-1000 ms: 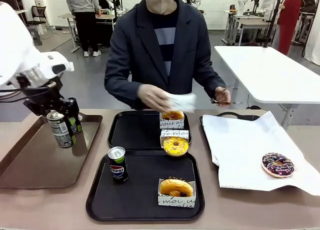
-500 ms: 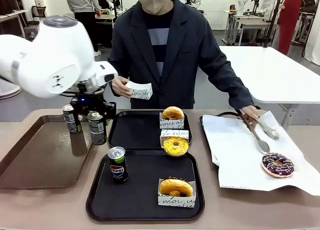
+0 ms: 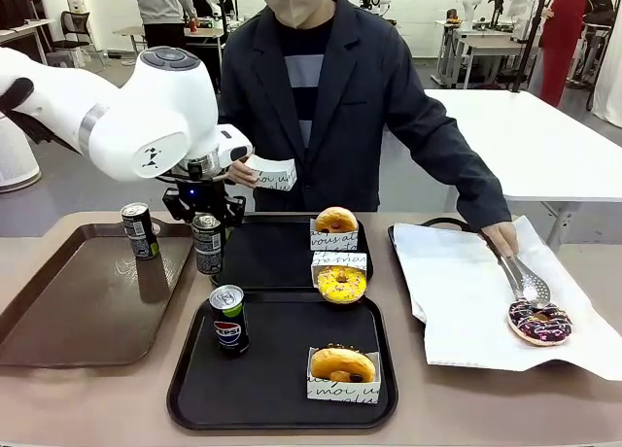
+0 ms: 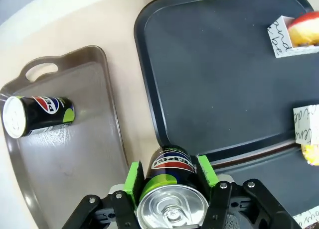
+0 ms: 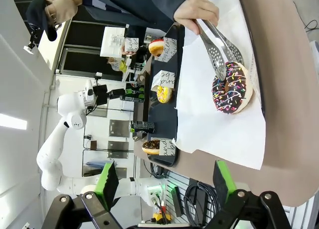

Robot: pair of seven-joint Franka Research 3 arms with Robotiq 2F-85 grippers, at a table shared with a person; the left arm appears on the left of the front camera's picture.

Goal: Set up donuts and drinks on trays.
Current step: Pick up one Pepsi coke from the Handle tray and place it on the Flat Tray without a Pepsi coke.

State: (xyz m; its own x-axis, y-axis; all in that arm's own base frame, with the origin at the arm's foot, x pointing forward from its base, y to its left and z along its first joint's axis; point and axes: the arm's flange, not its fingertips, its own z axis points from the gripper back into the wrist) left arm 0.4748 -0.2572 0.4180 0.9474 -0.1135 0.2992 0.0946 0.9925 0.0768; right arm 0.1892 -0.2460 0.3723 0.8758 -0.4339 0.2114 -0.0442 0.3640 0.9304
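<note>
My left gripper point(image 3: 206, 221) is shut on a dark Pepsi can point(image 3: 207, 244), held upright over the left rim of the far black tray point(image 3: 262, 257). From the wrist, the same can point(image 4: 172, 191) sits between the green pads point(image 4: 133, 178). Two sleeved donuts point(image 3: 336, 222) point(image 3: 341, 284) stand at that tray's right side. On the near black tray point(image 3: 277, 374) are a Pepsi can point(image 3: 228, 319) and a sleeved donut point(image 3: 341, 365). My right gripper point(image 5: 166, 183) is open and holds nothing, well away from the trays.
A long brown tray point(image 3: 68, 311) at the left holds another can point(image 3: 140, 230). The person holds a paper sleeve point(image 3: 272, 175) in one hand and tongs point(image 3: 526, 281) over a chocolate sprinkled donut point(image 3: 539, 322) on white paper point(image 3: 466, 292).
My left arm carried its can rightward from the brown tray to the far black tray's left rim. The person's tongs came down to the sprinkled donut.
</note>
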